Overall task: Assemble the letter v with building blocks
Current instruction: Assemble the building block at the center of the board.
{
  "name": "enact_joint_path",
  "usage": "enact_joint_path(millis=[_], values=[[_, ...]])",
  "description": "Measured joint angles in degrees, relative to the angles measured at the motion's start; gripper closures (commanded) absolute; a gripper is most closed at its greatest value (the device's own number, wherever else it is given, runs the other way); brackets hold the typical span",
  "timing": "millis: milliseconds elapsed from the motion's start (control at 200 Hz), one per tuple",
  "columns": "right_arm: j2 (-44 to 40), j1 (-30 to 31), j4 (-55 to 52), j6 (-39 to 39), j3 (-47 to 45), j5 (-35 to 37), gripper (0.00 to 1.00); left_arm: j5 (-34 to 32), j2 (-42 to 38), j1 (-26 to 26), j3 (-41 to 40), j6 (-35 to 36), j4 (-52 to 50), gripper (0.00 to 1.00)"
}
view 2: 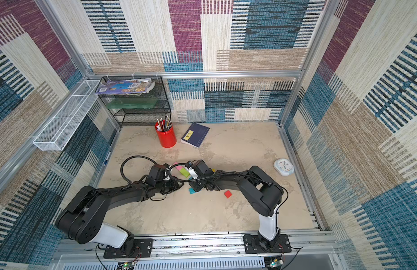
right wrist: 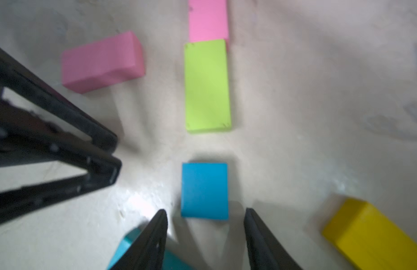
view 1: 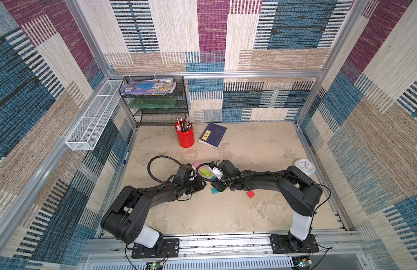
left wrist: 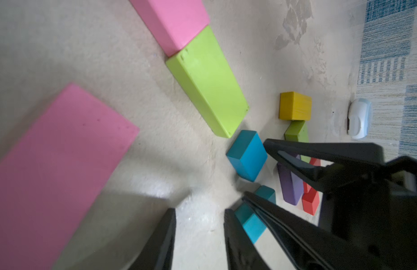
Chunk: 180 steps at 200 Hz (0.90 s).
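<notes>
**Bimanual block assembly, mid-task.** Both arms reach to the middle of the table (view 1: 203, 215). Clock hours are read in the top views, with 12 toward the back wall.

- **Left gripper** (left wrist: 200, 236): the fingers stand a narrow gap apart with bare table between them, and nothing is held or touched.
- **Right gripper** (right wrist: 206, 233): the fingers are parted wider and are likewise empty. A teal block (right wrist: 204, 191) lies flat just beyond the tips, clear of both fingers.
- **Row of blocks:** the teal block is in line with a lime green block (right wrist: 207, 85), with a gap between them. A pink block (right wrist: 208, 21) butts end to end against the lime one. In both top views the row runs from about 10 o'clock to 4 o'clock, just off the table centre on its 10 o'clock side.
- **Other blocks:**
  - A second pink block (right wrist: 102, 62) lies aslant beside the row, near the left gripper's tips.
  - A second teal block (left wrist: 252, 224) is partly hidden behind one finger of the right gripper.
  - A yellow block (left wrist: 295, 106) and a purple block (left wrist: 290, 184) lie beyond the right gripper.
  - A red block (view 1: 250, 193) sits at 4 o'clock of centre.
</notes>
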Motion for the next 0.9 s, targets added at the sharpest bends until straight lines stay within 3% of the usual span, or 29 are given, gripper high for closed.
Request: enact_joint_path(millis=[100, 190, 280, 671, 901], values=[[-4.7, -2.8, 2.8, 1.9, -4.0, -3.6, 0.65, -0.1, 0.4, -0.7, 0.0, -1.1, 0.2, 0.82], [-4.7, -5.7, 4.6, 4.2, -6.0, -7.6, 0.86, -0.4, 0.7, -1.4, -0.3, -1.9, 0.2, 1.0], [-3.1, -6.8, 5.5, 5.7, -7.0, -10.4, 1.0, -0.9, 0.8, -2.1, -0.8, -2.1, 0.9, 1.0], [1.9, -6.8, 13.9, 10.8, -8.3, -19.9, 1.0, -1.9, 2.3, -3.9, -4.0, -6.7, 10.2, 1.0], [3.8, -6.7, 16.5, 13.2, -7.5, -20.8, 1.0, -4.0, 3.1, -4.9, -6.2, -11.5, 16.5, 1.0]])
